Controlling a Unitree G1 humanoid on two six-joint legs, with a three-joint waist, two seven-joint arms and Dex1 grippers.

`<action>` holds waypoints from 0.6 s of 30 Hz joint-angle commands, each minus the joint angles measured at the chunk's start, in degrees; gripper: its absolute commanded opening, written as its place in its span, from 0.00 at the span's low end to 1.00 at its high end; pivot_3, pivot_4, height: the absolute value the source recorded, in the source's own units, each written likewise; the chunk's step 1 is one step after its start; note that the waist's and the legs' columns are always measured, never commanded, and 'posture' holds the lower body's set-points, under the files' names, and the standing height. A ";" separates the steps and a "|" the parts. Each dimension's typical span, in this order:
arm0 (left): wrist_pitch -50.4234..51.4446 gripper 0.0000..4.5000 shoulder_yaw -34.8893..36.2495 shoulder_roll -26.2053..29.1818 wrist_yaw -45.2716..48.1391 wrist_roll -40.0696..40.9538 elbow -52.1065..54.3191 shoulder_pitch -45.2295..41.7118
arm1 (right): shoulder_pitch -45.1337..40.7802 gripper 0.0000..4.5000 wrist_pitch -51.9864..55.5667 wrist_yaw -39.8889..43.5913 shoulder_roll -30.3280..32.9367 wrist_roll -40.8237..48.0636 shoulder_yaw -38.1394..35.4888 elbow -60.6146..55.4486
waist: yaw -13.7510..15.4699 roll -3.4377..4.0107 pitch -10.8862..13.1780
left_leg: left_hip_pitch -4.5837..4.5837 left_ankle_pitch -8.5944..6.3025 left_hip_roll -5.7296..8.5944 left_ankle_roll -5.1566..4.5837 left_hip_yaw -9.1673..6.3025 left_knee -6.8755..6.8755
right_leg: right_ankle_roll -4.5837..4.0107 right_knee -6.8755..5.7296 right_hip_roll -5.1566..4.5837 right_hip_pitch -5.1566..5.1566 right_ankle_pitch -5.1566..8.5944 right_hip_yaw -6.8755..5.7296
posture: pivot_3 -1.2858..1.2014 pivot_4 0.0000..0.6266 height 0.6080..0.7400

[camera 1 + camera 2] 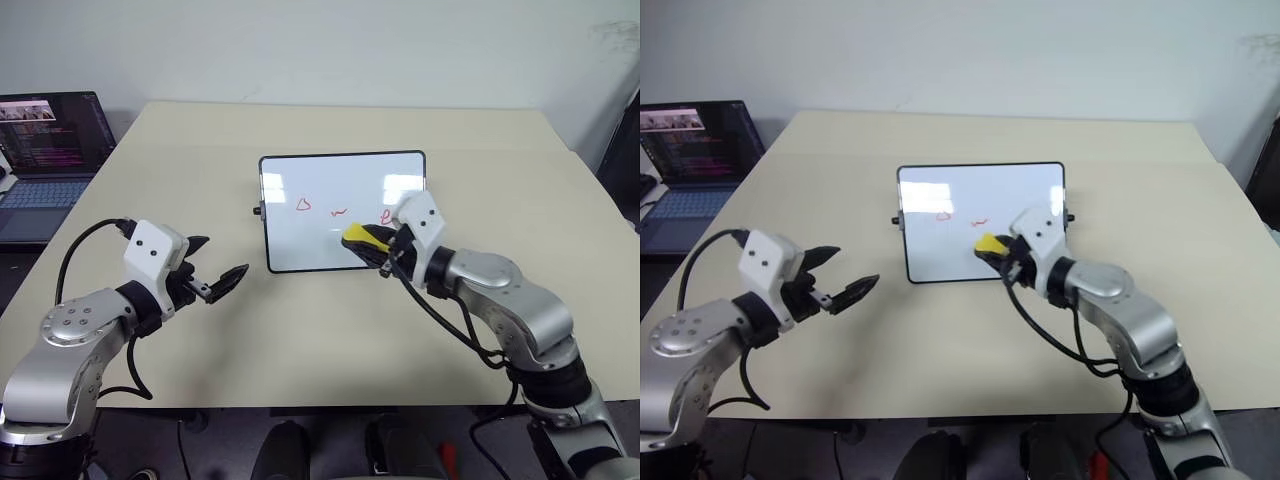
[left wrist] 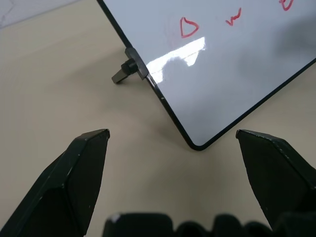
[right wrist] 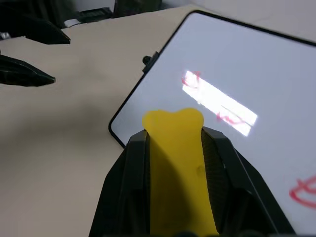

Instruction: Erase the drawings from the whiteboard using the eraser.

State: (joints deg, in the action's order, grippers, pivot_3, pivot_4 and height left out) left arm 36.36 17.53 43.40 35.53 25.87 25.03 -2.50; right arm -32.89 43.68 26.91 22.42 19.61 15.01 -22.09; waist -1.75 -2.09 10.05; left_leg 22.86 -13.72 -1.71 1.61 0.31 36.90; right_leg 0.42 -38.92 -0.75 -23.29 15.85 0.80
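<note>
Over whiteboard (image 1: 330, 205), right tool (image 1: 372, 243) gripping eraser (image 1: 358, 237)

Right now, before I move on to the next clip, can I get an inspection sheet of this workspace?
Surface: beige table, bare around the board.
Job's things: glossy black-framed whiteboard; three red marker drawings unerased; yellow block eraser held over the board.
Clutter: nothing seen.
Grippers: right gripper shut on the eraser; left gripper open, beside the board.
Cables: black cable along the right arm.
Surroundings: open laptop, white wall.
</note>
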 commanded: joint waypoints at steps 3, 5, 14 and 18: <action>0.10 1.00 -0.47 0.56 2.52 1.73 -0.73 -2.14 | -6.93 0.25 -7.82 1.37 -1.74 -7.18 4.05 6.81 | 0.00 0.00 0.00 | 0.00 0.00 0.01 0.00 0.00 0.01 | -0.01 -0.01 -0.01 0.00 -0.01 0.00 | 0.52 0.24 1.00; -0.64 1.00 -1.08 0.56 2.94 1.10 -3.08 -3.83 | -9.34 0.25 -10.99 1.36 -2.70 -10.34 5.76 10.90 | 0.11 0.00 0.00 | 0.01 0.00 0.01 0.00 -0.01 0.00 | -0.03 0.00 -0.01 0.00 -0.02 -0.03 | 0.52 0.24 1.00; -2.03 1.00 -3.98 -0.93 3.75 -0.05 -12.95 -13.52 | -18.14 0.25 -23.42 2.11 -8.90 -20.09 8.88 28.81 | 0.00 -0.02 0.00 | 0.03 0.00 0.01 0.00 0.02 0.02 | -0.07 -0.04 -0.03 -0.04 -0.05 -0.02 | 0.52 0.24 1.00; -1.76 1.00 -5.91 -0.88 4.51 -0.41 -14.06 -15.18 | -21.04 0.25 -27.46 1.25 -11.79 -22.32 8.16 35.12 | -0.01 -0.01 0.01 | 0.12 -0.01 0.01 0.02 0.01 -0.02 | -0.08 -0.03 -0.06 -0.13 -0.05 -0.03 | 0.52 0.24 1.00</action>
State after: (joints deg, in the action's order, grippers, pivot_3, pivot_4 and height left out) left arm 35.47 11.46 42.45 39.58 25.72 10.47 -16.20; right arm -51.41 19.09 28.66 11.47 -1.66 24.38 12.55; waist -1.76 -2.11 10.05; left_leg 22.98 -13.73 -1.70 1.64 0.32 36.87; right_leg 0.34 -38.96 -0.82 -23.43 15.80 0.77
